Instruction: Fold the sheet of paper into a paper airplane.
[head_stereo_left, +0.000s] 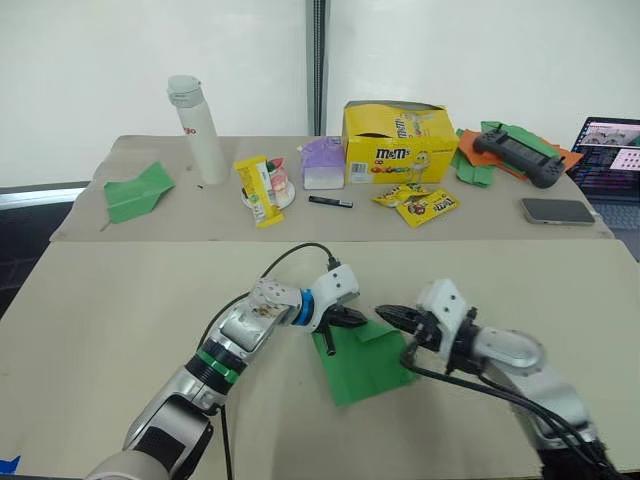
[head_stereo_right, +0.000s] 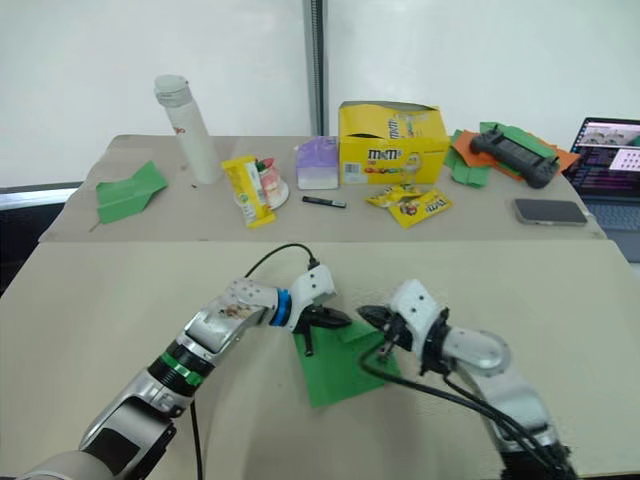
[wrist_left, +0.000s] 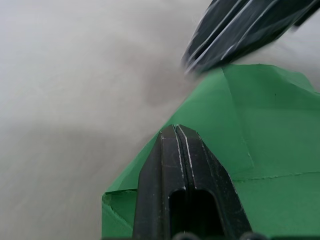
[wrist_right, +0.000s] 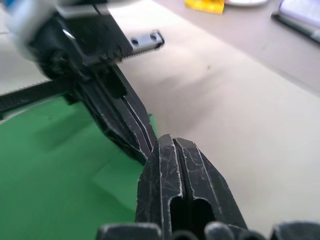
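The sheet of paper (head_stereo_left: 365, 362) lies flat on the near table, bright green, with only its far right corner folded in. My left gripper (head_stereo_left: 352, 318) is shut, its tips resting low on the paper's far left edge; in the left wrist view the fingertips (wrist_left: 176, 132) lie closed over the green flap (wrist_left: 220, 125). My right gripper (head_stereo_left: 388, 314) is shut too, its tips at the paper's far edge, a small gap away from the left gripper's tips. The right wrist view shows its closed fingers (wrist_right: 172, 165) facing the left gripper (wrist_right: 125, 125) above the green paper (wrist_right: 45, 190).
On the far table stand a white bottle (head_stereo_left: 197, 130), a spread-wing green paper plane (head_stereo_left: 137, 190), a yellow candy box (head_stereo_left: 398, 142), snack packets (head_stereo_left: 418, 203), a purple carton (head_stereo_left: 323, 163) and a marker (head_stereo_left: 330, 202). Green and orange scraps under a controller (head_stereo_left: 518, 153), a phone (head_stereo_left: 557, 210) and a laptop (head_stereo_left: 610, 160) lie at the right.
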